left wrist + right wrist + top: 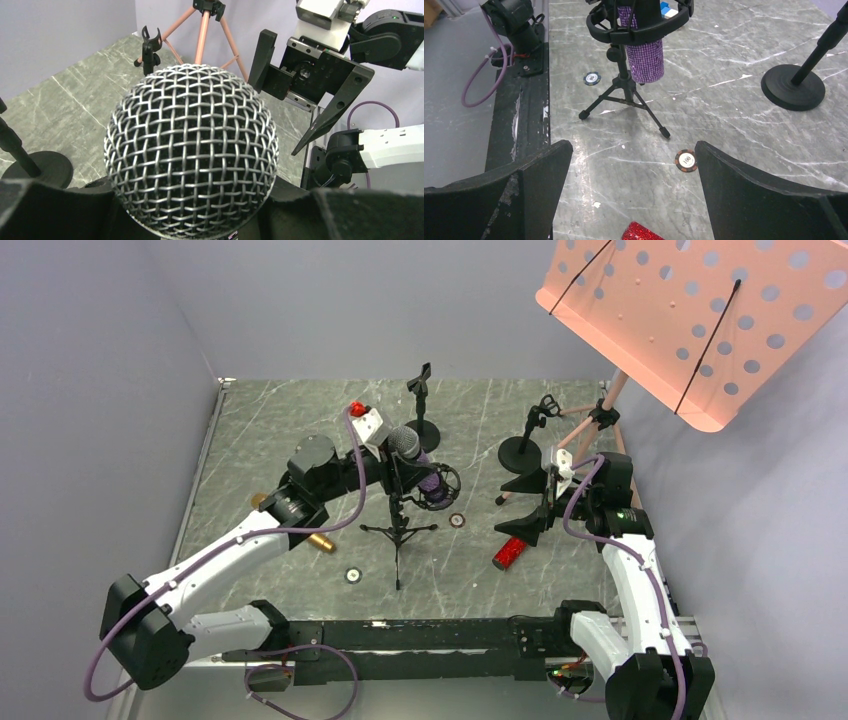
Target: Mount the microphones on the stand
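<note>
As the left hand [408, 468] sits half-closed around the purple microphone [428, 478], the glitter body hangs through the ring of the tripod stand [398, 532], its foot clear of the bench [270, 420]. The smart play looks like this: keep it upright, ease it straight down, and release only when the ring carries it. The right hand [631, 165] hovers wide open and empty above the red microphone [510, 553]. The gold microphone [320, 541] lies beside the left arm.
</note>
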`<move>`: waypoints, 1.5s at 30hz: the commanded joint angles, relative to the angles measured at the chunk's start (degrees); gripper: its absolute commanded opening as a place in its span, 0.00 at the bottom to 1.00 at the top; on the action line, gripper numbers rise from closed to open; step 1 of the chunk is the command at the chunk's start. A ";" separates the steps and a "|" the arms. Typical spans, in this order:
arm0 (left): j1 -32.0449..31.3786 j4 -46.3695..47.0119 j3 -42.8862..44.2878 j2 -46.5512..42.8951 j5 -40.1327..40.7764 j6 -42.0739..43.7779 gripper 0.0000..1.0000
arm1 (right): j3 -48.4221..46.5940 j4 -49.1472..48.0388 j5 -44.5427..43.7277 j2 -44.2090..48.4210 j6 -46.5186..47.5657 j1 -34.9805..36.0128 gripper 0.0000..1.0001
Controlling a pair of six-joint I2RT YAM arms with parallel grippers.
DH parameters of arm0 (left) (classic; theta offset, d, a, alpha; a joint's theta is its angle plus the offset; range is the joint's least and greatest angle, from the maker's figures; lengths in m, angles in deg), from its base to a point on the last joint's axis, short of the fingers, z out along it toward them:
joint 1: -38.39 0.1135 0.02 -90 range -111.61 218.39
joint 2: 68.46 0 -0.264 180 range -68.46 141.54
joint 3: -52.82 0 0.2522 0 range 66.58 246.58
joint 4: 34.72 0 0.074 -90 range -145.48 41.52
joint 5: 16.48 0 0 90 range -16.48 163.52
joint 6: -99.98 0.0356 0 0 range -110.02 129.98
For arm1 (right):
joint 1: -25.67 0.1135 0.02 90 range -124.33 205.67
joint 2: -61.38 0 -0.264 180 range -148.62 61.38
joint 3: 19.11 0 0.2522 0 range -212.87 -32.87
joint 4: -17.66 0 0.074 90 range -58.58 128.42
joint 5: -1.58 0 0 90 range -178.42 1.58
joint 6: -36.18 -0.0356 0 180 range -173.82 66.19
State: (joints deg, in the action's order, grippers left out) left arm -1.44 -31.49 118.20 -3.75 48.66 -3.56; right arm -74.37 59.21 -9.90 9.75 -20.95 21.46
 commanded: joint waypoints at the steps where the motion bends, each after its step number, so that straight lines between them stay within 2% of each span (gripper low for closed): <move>1: 0.44 -2.53 -3.09 2.18 -1.41 -1.16 0.00 | 0.27 -0.98 2.34 0.03 1.77 -0.19 1.00; 7: 0.38 -3.85 -3.44 2.79 -0.46 1.46 0.00 | 0.36 -0.98 2.34 0.03 1.77 -0.11 1.00; 16: 0.40 -12.01 0.99 3.71 -0.94 6.03 0.00 | 1.35 -2.56 2.31 -1.21 2.77 1.98 1.00; 21: 0.42 -15.13 3.58 4.11 -1.73 6.91 0.00 | -4.81 4.87 -6.78 -8.38 14.49 12.40 0.99; 23: 0.40 -15.98 4.47 4.39 -2.16 7.10 0.00 | -7.84 6.81 -5.90 -12.16 18.09 14.38 0.99; 29: 0.40 -16.91 6.24 4.72 -2.58 7.06 0.00 | -15.85 8.37 -5.43 -21.46 19.59 16.98 0.98; 33: 0.37 -16.91 7.02 5.19 -3.21 6.74 0.00 | -17.00 5.44 -5.94 -23.01 16.33 19.68 0.95; 38: 0.37 -16.67 7.24 5.26 -3.61 6.19 0.00 | -13.87 -5.68 -10.70 -21.34 6.13 23.20 0.95; 45: 0.38 -16.46 7.50 4.93 -4.17 5.55 0.00 | -12.81 -17.68 -12.23 -21.07 -4.84 24.57 0.90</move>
State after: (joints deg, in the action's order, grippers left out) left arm -1.55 -43.18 124.80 0.71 44.88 1.62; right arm -87.81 52.61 -21.24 -13.18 -17.87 45.49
